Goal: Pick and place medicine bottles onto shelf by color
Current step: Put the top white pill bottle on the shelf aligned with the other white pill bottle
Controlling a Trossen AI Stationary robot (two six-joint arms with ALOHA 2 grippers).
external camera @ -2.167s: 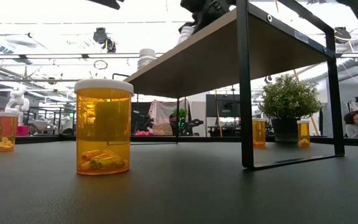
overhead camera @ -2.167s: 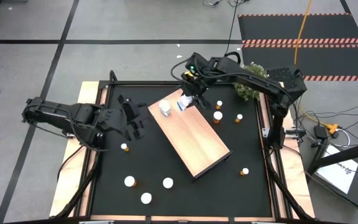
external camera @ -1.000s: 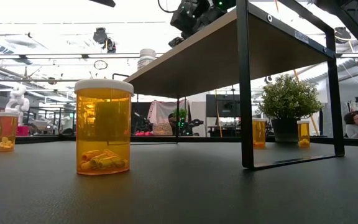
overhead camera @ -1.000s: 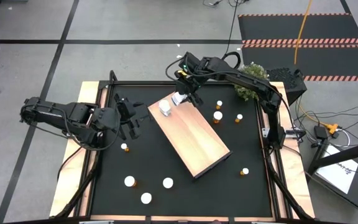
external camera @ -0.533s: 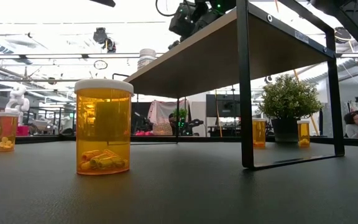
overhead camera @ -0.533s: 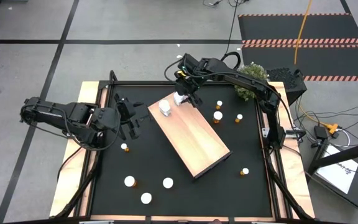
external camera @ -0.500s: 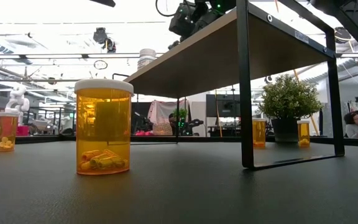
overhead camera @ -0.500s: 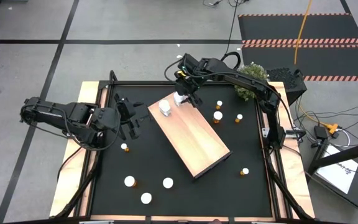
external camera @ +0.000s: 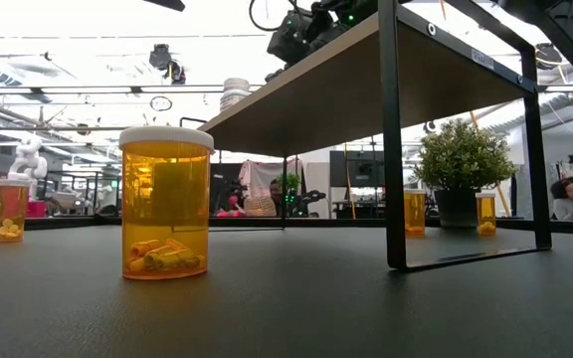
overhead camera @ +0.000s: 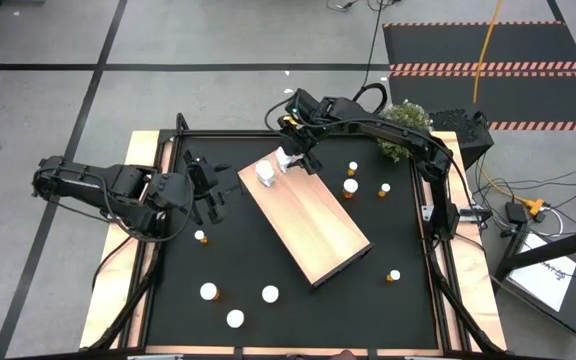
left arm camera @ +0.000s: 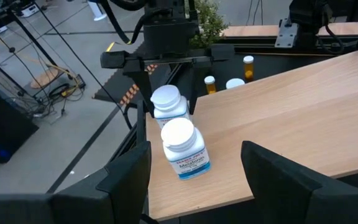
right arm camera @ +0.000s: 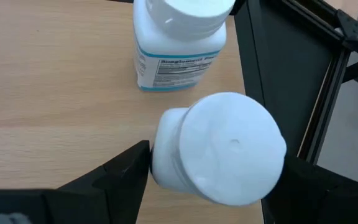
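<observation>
The light-wood shelf (overhead camera: 308, 215) stands slantwise on black legs in mid-table. One white bottle (overhead camera: 265, 172) stands upright on its far-left corner (left arm camera: 182, 146). My right gripper (overhead camera: 290, 155) hovers over that corner, shut on a second white bottle (right arm camera: 219, 149) just beside the first. My left gripper (overhead camera: 213, 195) waits open off the shelf's left side, its fingers (left arm camera: 129, 180) facing both white bottles. Orange white-capped bottles stand on the black table: three near the front-left (overhead camera: 235, 319), one by the left arm (overhead camera: 200, 237), others right of the shelf (overhead camera: 350, 186). My right gripper pinches the second white bottle between its two fingers (right arm camera: 132, 165), gripping the body just under the cap (right arm camera: 166, 158). It comes from above, pointing down. The bottle sits slightly tilted, cap up. The first bottle hides its base, so lifted or resting cannot be told.
A potted plant (overhead camera: 400, 135) sits at the table's far-right corner. The shelf's black legs (external camera: 391, 139) rise from the table. A large orange bottle (external camera: 165, 204) stands close to the low camera. Bare black table lies between the shelf and the near edge.
My right gripper has crept a short way toward the table's left along the shelf's far corner, carrying the white bottle closer to the one standing there. The left arm has kept still.
</observation>
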